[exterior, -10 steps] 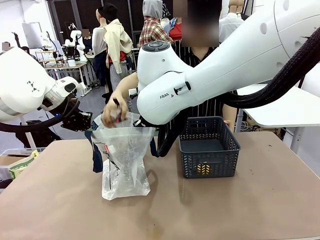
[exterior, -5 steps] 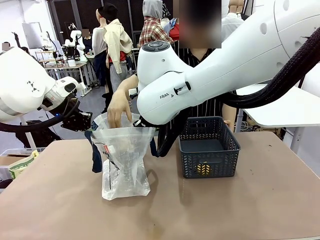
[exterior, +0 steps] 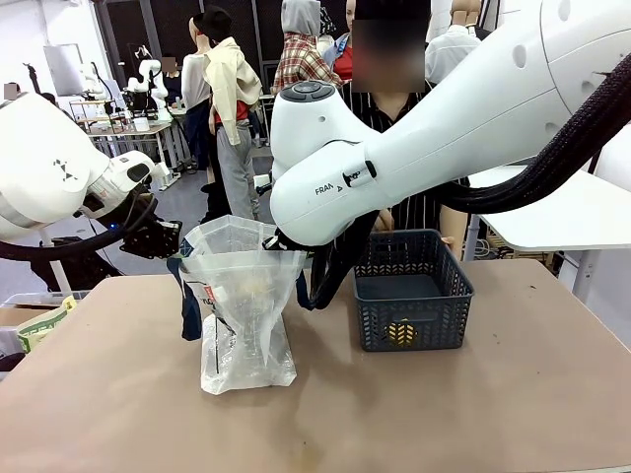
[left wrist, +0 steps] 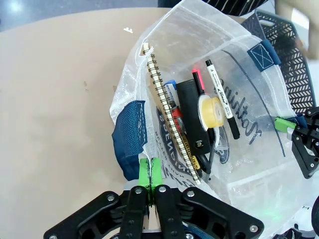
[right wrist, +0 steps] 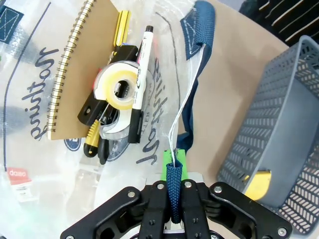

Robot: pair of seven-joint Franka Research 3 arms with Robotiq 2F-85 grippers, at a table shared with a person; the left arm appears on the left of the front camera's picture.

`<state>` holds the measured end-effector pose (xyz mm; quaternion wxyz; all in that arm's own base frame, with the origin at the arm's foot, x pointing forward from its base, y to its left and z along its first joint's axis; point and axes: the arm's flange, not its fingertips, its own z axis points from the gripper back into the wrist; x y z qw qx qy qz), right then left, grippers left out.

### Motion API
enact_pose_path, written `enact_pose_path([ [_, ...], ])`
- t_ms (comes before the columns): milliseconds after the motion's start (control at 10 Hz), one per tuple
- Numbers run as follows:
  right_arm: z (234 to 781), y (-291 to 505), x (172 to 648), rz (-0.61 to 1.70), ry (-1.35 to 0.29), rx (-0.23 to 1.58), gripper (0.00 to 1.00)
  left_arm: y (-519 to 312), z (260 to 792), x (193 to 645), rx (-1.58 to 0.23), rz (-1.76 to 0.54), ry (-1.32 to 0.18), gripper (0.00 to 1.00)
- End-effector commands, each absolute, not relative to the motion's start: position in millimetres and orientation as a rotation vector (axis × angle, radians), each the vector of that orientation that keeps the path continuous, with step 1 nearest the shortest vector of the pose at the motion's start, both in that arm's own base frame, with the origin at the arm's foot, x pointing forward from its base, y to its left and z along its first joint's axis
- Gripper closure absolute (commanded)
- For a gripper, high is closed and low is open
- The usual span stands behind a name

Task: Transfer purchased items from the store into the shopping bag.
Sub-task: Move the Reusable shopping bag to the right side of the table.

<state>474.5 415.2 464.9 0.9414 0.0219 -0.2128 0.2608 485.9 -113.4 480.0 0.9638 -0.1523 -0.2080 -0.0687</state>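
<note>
Translucent white plastic, the bag (exterior: 242, 305) is standing on the worktop (exterior: 473, 414) left of the middle, and both arms are holding its mouth wide. Inside it, the wrist views are showing a spiral notebook (left wrist: 172, 124), a clear tape dispenser (right wrist: 107, 107) with a yellowish roll, a marker (left wrist: 222, 99) and a few pens, all leaning against the printed wall.

The left hand (left wrist: 149, 174) is clenched tight on the bag's rim, pinching the film just beside one blue strap (left wrist: 130, 134). The right hand (right wrist: 174, 172) is clamped shut on the other strap (right wrist: 199, 25), which is running up through its grip. Gripping opposite sides like this, the two hands are probably keeping the floppy film from folding in on itself, so that things can be dropped straight down without catching on the edge.

Just right of the bag, near it but not touching, the basket (exterior: 412, 291) is sitting square on the worktop. A small yellow item (exterior: 399, 333) is lying low inside it against the near wall, so at least one purchase is apparently waiting to go over. The person (exterior: 424, 212) is standing at the far side, behind the basket, within easy reach of both containers.
</note>
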Motion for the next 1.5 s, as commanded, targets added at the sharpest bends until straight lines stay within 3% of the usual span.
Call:
enact_pose_path([
  [0,463.3,414.9,474.0,0.527,-0.430,0.044,1.00,-112.5,481.3,485.5,-0.308,-0.137,-0.427,1.00],
  [1400,463.3,414.9,474.0,0.527,-0.430,0.044,1.00,-112.5,481.3,485.5,-0.308,-0.137,-0.427,1.00],
])
